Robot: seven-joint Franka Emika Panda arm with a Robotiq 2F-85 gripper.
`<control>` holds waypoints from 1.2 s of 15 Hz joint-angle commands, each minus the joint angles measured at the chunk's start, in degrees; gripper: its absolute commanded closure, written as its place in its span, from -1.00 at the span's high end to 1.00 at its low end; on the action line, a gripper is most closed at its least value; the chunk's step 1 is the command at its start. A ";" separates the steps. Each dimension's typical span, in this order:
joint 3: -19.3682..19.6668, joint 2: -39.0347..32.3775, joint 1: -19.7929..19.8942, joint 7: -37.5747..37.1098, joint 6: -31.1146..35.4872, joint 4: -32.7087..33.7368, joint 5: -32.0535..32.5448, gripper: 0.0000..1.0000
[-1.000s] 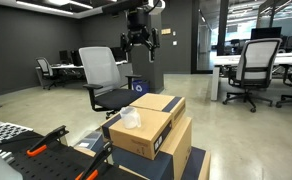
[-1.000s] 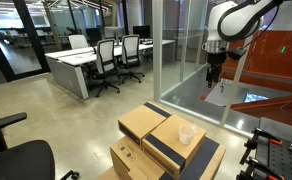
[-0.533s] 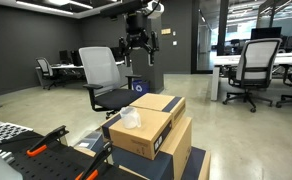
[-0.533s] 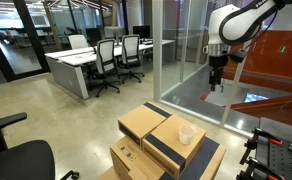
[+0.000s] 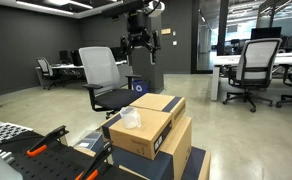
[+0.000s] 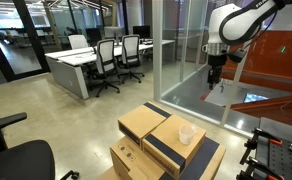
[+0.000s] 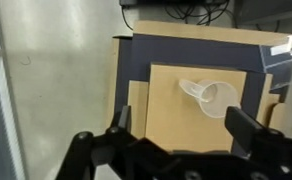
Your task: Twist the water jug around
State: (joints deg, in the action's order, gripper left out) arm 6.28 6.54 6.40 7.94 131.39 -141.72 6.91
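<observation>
Tool [image 5: 137,54] [image 6: 215,84] [image 7: 181,125]: it is seen hanging high over the scene in both exterior views, pointed downward; the jaws are spread wide and nothing is gripped between them.
Tool fingers [image 7: 121,122]: in the wrist view two dark fingers are seen low in the picture, one on each side and well apart, with the box top showing between them.
Water jug [image 5: 132,118] [image 6: 187,134] [image 7: 214,97]: a small translucent whitish jug is found resting on the top box, toward one end of its lid; from above its round open mouth is seen, with the handle pointing off to the upper left of the wrist view.
Top box [image 5: 146,132] [image 6: 169,131] [image 7: 186,115]: brown cardboard, with a dark band across one end, is seen carrying the jug.
Boxes [image 5: 158,103] [image 6: 141,122]: more cardboard boxes are seen stacked beside and beneath the top one, on the floor [image 6: 76,120].
Tool to jug: the two are well apart and no contact is made; the jug lies below the tool.
Office chair [image 5: 104,75]: a grey chair is seen standing behind the boxes.
Blue object [image 5: 138,86]: it is seen well behind the boxes, marked with a white round spot, far beyond the tool.
Glass partition [image 6: 176,50]: it is seen standing behind the boxes.
</observation>
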 commanded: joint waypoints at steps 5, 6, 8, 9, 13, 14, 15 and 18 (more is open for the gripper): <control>0.06 0.26 -0.15 -0.16 0.82 -0.17 -0.22 1.00; 0.06 0.46 -0.20 0.00 0.62 -0.16 -0.45 1.00; 0.19 1.61 -0.44 0.61 -0.36 0.15 -2.76 1.00; 0.08 0.47 -0.18 -0.01 -0.01 0.17 -0.97 1.00; 0.09 1.28 -0.23 0.00 -0.07 0.24 -1.60 1.00; 0.09 1.28 -0.23 0.00 -0.07 0.22 -1.64 1.00; 0.09 1.28 -0.23 0.00 -0.07 0.21 -1.65 1.00; 0.09 1.28 -0.23 0.00 -0.07 0.21 -1.69 1.00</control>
State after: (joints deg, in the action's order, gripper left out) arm 6.27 7.81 6.29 7.96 131.44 -141.57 5.22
